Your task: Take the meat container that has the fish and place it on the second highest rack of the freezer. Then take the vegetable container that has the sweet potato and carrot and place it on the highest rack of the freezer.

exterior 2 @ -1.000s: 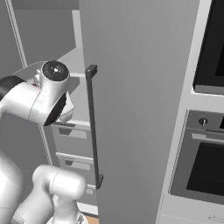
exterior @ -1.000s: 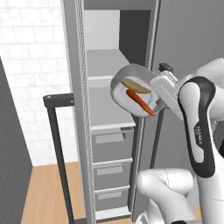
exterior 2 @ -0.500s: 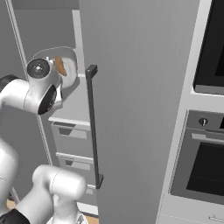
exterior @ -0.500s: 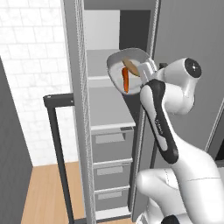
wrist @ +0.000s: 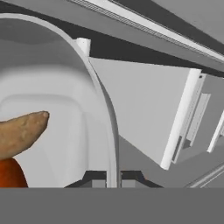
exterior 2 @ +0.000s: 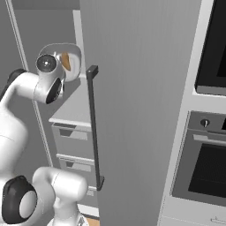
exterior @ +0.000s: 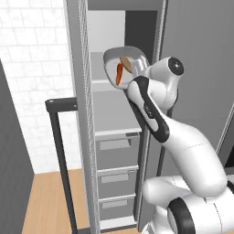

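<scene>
no text, label, brand, number or sign can be read on any surface in these views.

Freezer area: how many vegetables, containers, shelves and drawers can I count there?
Vegetables: 2, a carrot and a sweet potato
Containers: 1, the container holding them
Shelves: 2, upper and lower
Drawers: 3, top, middle, bottom
Total: 8

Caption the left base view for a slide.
End effector holds the tilted vegetable container, carrot and sweet potato inside, at the open freezer.
</scene>
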Tool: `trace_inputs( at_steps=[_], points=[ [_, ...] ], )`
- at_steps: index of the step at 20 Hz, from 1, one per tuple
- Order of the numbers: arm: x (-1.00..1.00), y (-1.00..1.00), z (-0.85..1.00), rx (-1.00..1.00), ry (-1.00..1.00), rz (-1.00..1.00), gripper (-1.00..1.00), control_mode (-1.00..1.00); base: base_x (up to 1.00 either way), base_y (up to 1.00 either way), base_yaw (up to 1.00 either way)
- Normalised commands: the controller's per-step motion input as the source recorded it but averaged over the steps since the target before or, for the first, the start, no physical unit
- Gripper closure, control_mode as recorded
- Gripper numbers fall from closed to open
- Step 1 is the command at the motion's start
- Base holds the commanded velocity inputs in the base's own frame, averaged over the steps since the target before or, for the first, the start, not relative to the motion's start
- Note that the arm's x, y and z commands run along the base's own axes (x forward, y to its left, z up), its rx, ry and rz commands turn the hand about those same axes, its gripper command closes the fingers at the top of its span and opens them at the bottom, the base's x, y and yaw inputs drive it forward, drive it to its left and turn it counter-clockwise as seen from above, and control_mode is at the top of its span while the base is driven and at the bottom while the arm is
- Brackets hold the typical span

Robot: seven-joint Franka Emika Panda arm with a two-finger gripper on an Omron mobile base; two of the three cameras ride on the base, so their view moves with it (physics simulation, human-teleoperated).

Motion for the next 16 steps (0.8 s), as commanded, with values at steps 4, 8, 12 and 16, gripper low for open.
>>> trace_inputs(
  at_steps=[4, 8, 12, 16],
  points=[
    [0.71, 0.34, 0.08, 0.0, 0.0, -0.07, 1.0, -1.0, 0.0, 0.0, 0.0],
    [0.47, 0.38, 0.17, 0.0, 0.0, -0.08, 1.0, -1.0, 0.0, 0.0, 0.0],
    [0.21, 0.21, 0.06, 0.0, 0.0, -0.06, 1.0, -1.0, 0.0, 0.0, 0.0],
    [0.48, 0.06, 0.0, 0.0, 0.01, -0.01, 1.0, -1.0, 0.0, 0.0, 0.0]
  ],
)
